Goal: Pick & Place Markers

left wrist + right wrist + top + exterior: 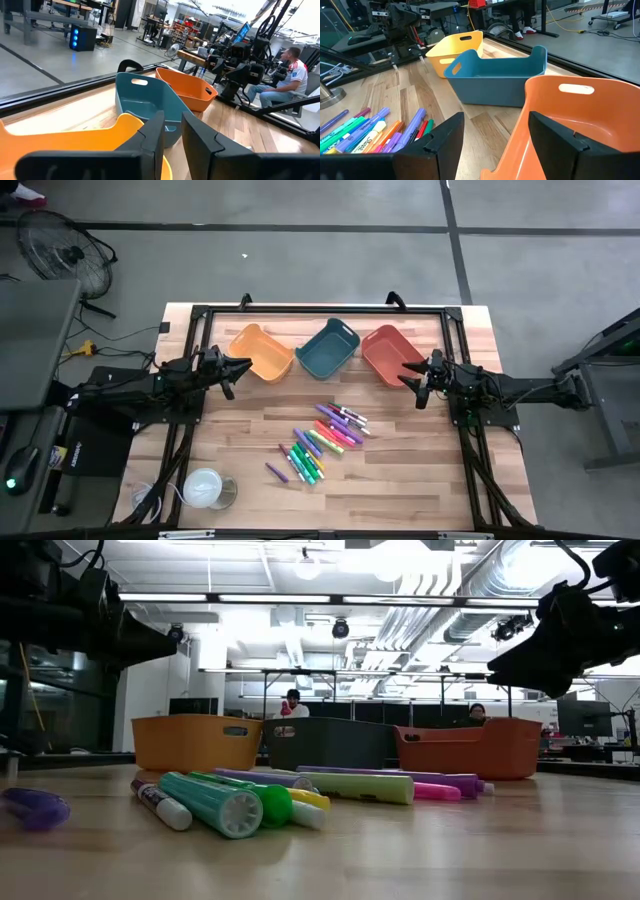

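A wooden worktop (400, 480) carries three bins in a row: yellow (262, 351), teal (328, 348) and orange (391, 353). Bright markers (322, 440) lie scattered mid-surface; a white cup (204, 488) sits near one corner.

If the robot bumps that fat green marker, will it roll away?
Probably. The green marker looks round and smooth and lies on its side on the flat wooden table, so a nudge could roll it. The neighbouring markers might stop it. It looks small, likely light and stiff.
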